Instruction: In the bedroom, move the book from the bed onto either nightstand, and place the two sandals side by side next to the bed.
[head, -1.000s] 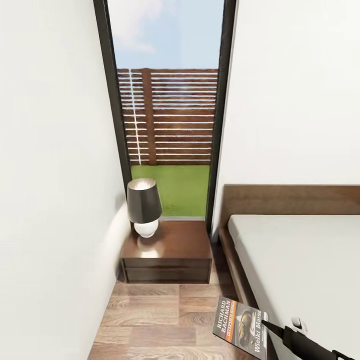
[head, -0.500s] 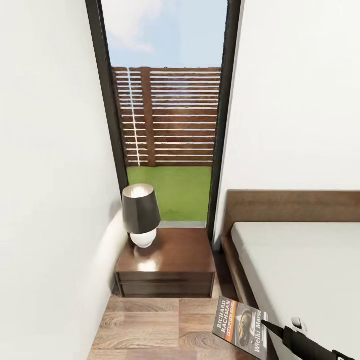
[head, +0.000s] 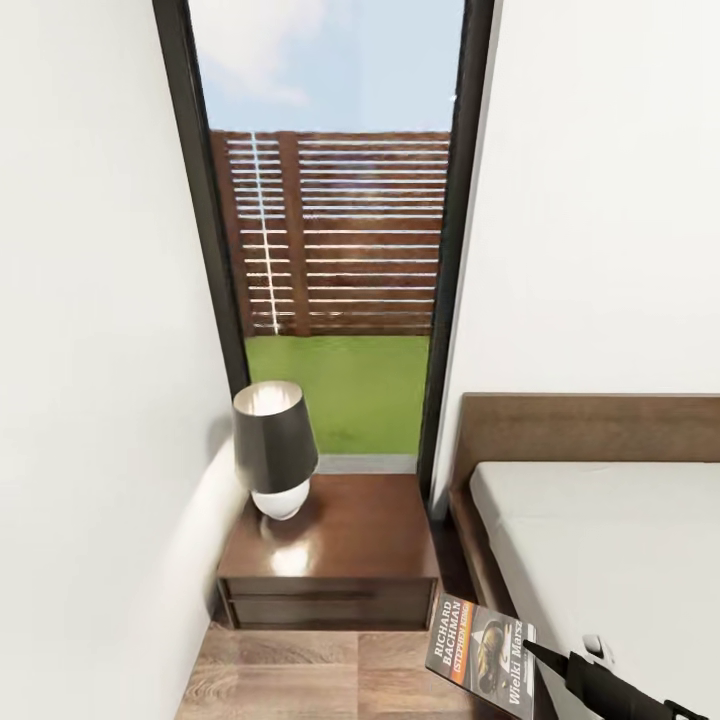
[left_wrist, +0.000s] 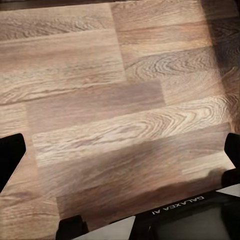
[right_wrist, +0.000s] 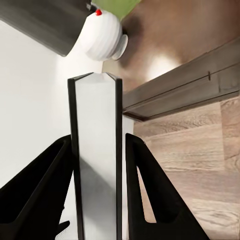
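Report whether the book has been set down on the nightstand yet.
Not yet. The book is held in the right gripper, fingers on both sides, above the floor short of the nightstand.

The head camera looks forward and down from high up at the nightstand (head: 330, 560), lamp (head: 274, 446) and window (head: 330, 230), the bed (head: 610, 560) to the right. The left wrist camera faces straight down, close over the floor (left_wrist: 115, 100). The right wrist camera sights along its fingers (right_wrist: 150, 200), very near the book (right_wrist: 96, 160), sharing nightstand (right_wrist: 195, 65) and lamp (right_wrist: 102, 37) with the head view.
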